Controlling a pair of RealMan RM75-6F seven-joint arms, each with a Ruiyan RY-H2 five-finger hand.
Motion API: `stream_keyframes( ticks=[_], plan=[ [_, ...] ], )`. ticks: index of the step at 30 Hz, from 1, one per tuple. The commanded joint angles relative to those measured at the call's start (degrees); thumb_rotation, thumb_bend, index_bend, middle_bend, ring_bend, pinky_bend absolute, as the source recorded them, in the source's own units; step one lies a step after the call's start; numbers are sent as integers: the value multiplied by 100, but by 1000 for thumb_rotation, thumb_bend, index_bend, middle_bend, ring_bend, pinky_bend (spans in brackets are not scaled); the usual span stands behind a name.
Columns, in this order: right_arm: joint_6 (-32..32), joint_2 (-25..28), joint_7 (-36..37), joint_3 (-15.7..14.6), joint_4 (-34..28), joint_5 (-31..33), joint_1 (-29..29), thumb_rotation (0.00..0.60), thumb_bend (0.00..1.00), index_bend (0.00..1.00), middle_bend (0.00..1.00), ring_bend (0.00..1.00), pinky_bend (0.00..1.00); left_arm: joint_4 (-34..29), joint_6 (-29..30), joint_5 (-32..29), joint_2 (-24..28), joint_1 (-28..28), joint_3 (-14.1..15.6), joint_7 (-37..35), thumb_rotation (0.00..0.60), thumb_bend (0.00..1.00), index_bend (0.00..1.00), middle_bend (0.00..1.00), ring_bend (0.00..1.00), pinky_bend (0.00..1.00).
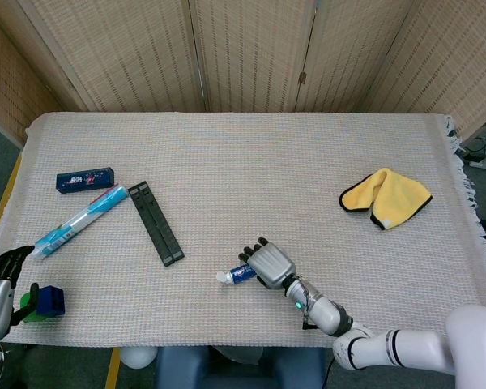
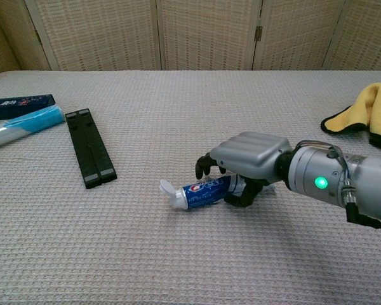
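toothpaste tube is seen in the head view at 6 o'clock on the table, its rear end covered by the right hand; the left hand is spread, holding nothing, at 8 o'clock beside a blue-green block. in the chest view, fingers are curled round the tube, which is not yet lifted.
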Motion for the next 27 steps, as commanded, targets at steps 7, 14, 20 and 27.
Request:
stream_keyframes(
  ticks=[7, 14, 20, 27],
  plan=[
    [220, -101, 45, -94, 116, 10, 49, 600, 476, 402, 350, 387, 242, 83, -13, -21, -43, 12, -2, -64, 600, 604, 167, 176, 146, 0],
    [364, -225, 26, -142, 243, -2, 89, 600, 476, 501, 424, 457, 341, 125, -29, -35, -63, 7, -15, -88, 600, 604, 167, 176, 144, 0],
    [359, -90, 256, -149, 167, -208, 129, 600, 477, 632, 521, 578, 492, 108, -105, 127, -8, -133, -69, -136, 600, 604, 171, 176, 146, 0],
    [247, 673, 540, -35, -442, -507, 254, 600, 571, 664, 547, 622, 562, 117, -351, 633, -12, -628, -239, -149, 600, 604, 223, 218, 216, 51]
  ],
)
